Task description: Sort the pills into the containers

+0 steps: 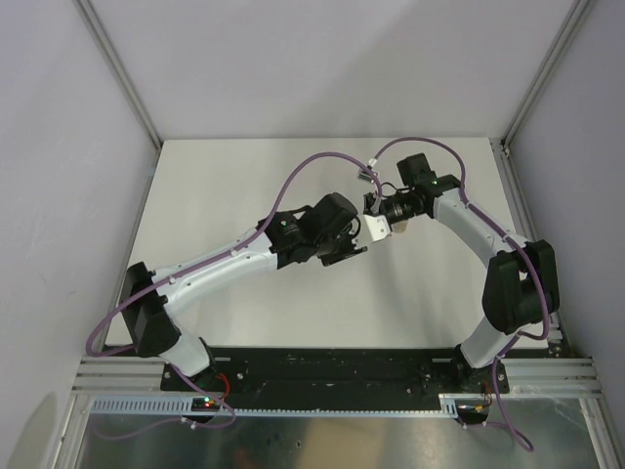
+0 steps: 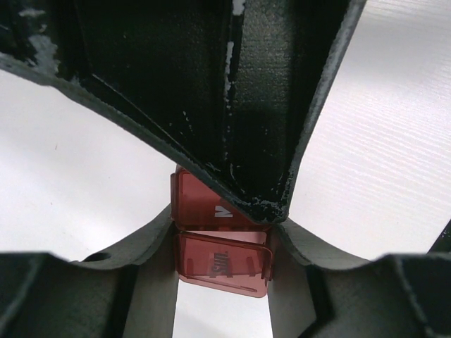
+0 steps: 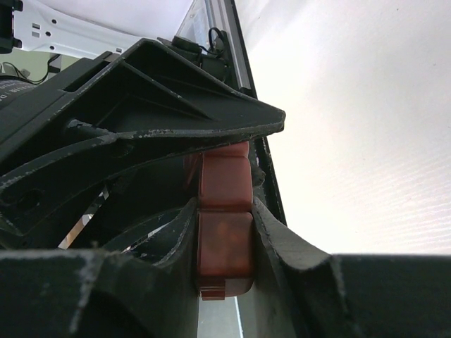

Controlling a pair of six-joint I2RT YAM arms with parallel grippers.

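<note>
Both arms meet over the middle of the desk (image 1: 244,176).

Container strip (image 2: 222,246): dark red, translucent, lids down, with pale lettering on two compartments.

Left fingers (image 2: 144,257): closed on the strip, one finger against each long side. In the left wrist view, a right-arm finger crosses the strip's upper compartment from above.

Right fingers (image 3: 282,246): drawn in against the strip's sides, gripping it at the lower compartment. In the right wrist view, a left-arm finger covers the strip's top end.

The strip hangs clear of the desk. In the top view the strip is hidden between the wrists.
</note>
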